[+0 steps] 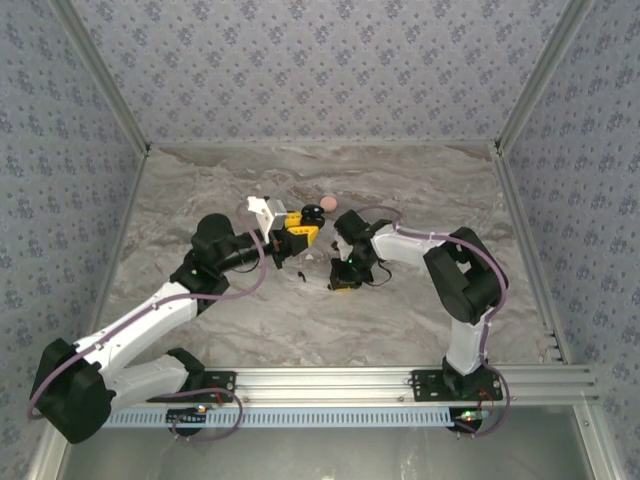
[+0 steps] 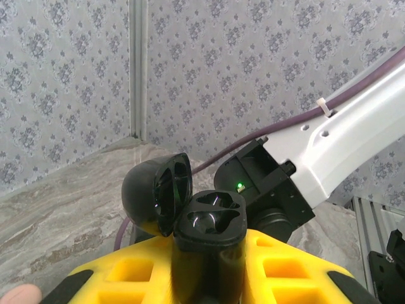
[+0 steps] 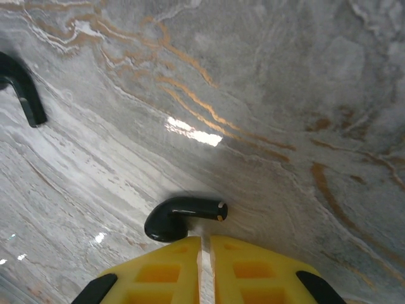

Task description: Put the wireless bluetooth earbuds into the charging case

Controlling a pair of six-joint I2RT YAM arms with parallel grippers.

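The job right now looks like picking up a black earbud [image 3: 183, 215] from the worktop [image 3: 285, 95]. The earbud lies flat, low in the middle of the right wrist view, right at the tips of the right claw [image 3: 204, 242]. That claw is closed, with just a thin crack between its yellow fingers. I cannot tell if it has pinched the edge of the earbud or is only touching it. To do this well, I think the claw should grab the thin stem, not the round head, which could slip and skid away. It should squeeze softly and lift straight up.

A second black earbud [image 3: 22, 88] lies in the upper left of that view, well apart from the first.

The left claw [image 2: 209, 272] is closed tight on the charging case [image 2: 209, 221]. The lid [image 2: 158, 190] is flipped open, and both little holes are empty.

In the top view, the left arm reaches from the lower left up to the middle and holds the case off the worktop. The right arm bends up from the lower right, then folds down so its claw points at the worktop.
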